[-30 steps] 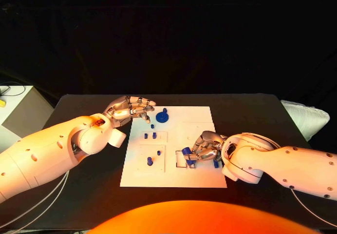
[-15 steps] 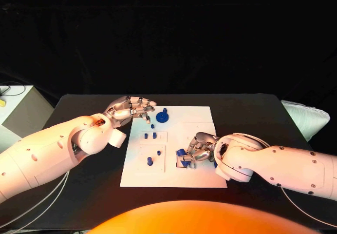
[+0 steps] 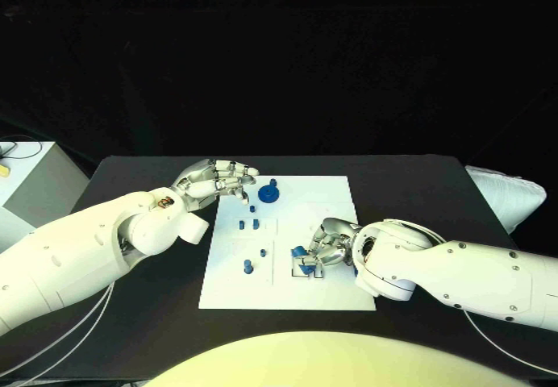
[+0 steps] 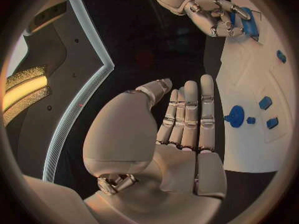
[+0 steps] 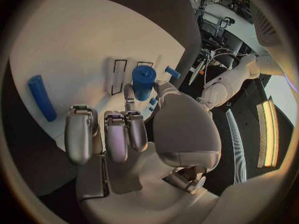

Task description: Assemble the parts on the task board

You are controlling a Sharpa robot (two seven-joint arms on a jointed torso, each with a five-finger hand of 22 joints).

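At five o'clock on the white task board point(image 3: 326, 201), right hand point(image 3: 326, 244) pinches a blue plastic cylinder point(image 5: 142, 82) over a rectangular slot; tilt could jam it. Left hand point(image 3: 215, 181), ten o'clock, fingers loosely curled, empty.

1. Task board point(image 3: 331, 290): 1.
2. Blue parts, head view: approx. 8 total. That's 1 round disc point(image 3: 268, 193), 1 blue cylinder point(image 5: 143, 82), and the rest small pieces point(image 3: 247, 265). The ones by the right hand are hard to tell apart, so the count isn't firm.
3. Hands: 2, i.e. left hand point(image 3: 215, 179) and right hand point(image 3: 329, 242).
4. Arms: 2, both white, i.e. left arm point(image 3: 81, 250) and right arm point(image 3: 465, 278).
5. Table point(image 3: 139, 314): 1, black.
6. Misc. off-table: 1 white box-like obj. point(image 3: 23, 185) and 1 pale cushion-like obj. point(image 3: 505, 193).
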